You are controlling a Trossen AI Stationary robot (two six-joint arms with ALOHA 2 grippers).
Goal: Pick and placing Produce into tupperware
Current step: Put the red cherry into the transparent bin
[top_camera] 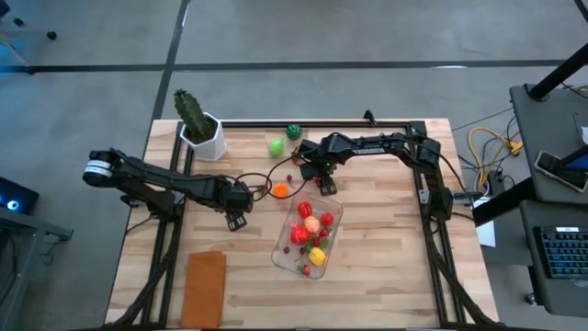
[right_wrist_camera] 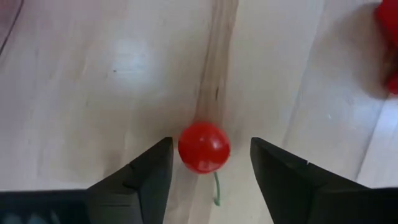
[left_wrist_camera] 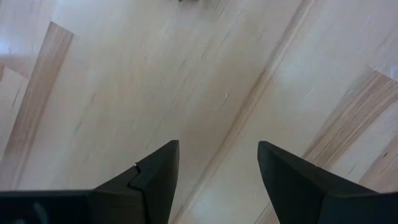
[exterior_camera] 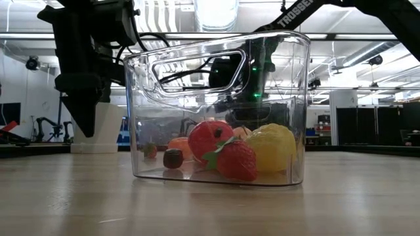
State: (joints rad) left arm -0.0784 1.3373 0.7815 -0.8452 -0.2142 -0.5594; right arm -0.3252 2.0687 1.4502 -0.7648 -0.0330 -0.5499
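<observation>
Tupperware (exterior_camera: pixel 216 111) stands nearest, mid-table, already holding several pieces: a strawberry (exterior_camera: pixel 233 159), a yellow fruit (exterior_camera: pixel 270 147), red and orange items. Just beyond its far end the right gripper (right_wrist_camera: pixel 210 163) is down at the table, jaws apart either side of a red cherry (right_wrist_camera: pixel 204 147), not yet touching it. Loose produce remains outside: an orange piece (top_camera: pixel 279 189), a light green one (top_camera: pixel 276 146), a dark green one (top_camera: pixel 294 131). Left gripper (left_wrist_camera: pixel 217 168) hovers over bare wood beside the container, jaws apart, empty. Judgement: task roughly halfway.
</observation>
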